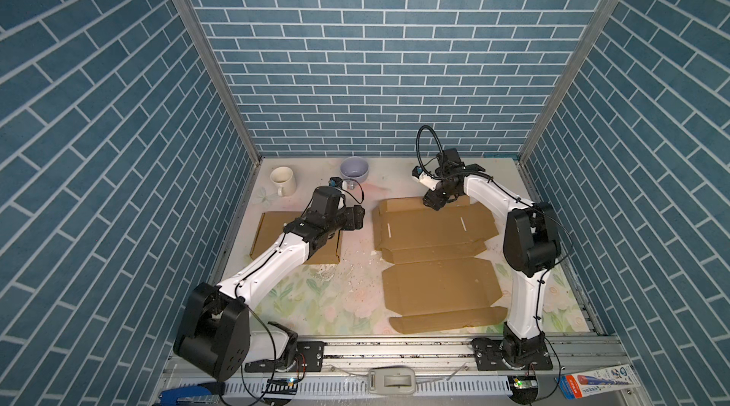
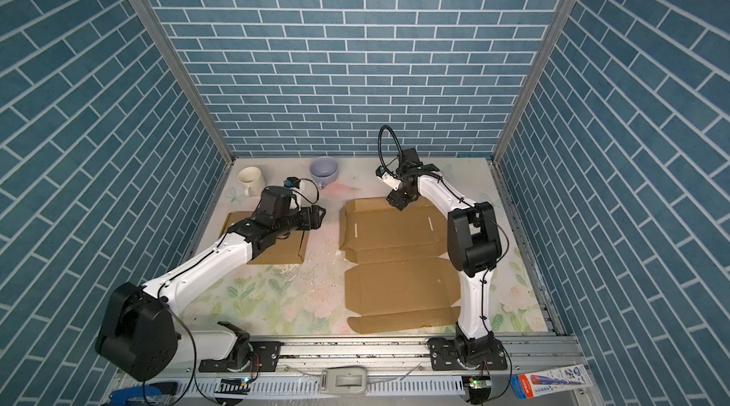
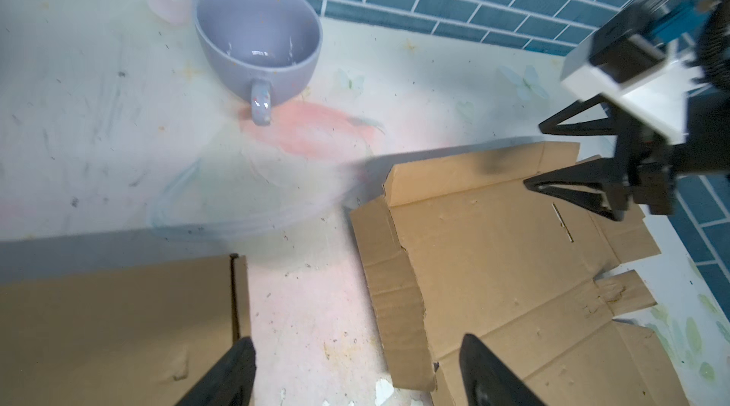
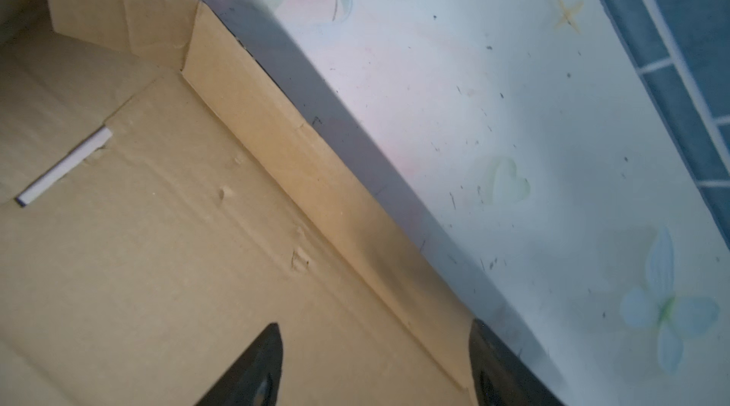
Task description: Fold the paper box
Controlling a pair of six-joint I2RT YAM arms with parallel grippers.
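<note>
Jaws, left and right, wide apart and empty, right pair over far flap (image 1: 399,204) of paper box (image 1: 434,234)

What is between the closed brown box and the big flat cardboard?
Only bare tablecloth with little white crumbs, seen in the left wrist view between the closed box and flat cardboard. In a top view the left gripper hangs above that gap.
</note>
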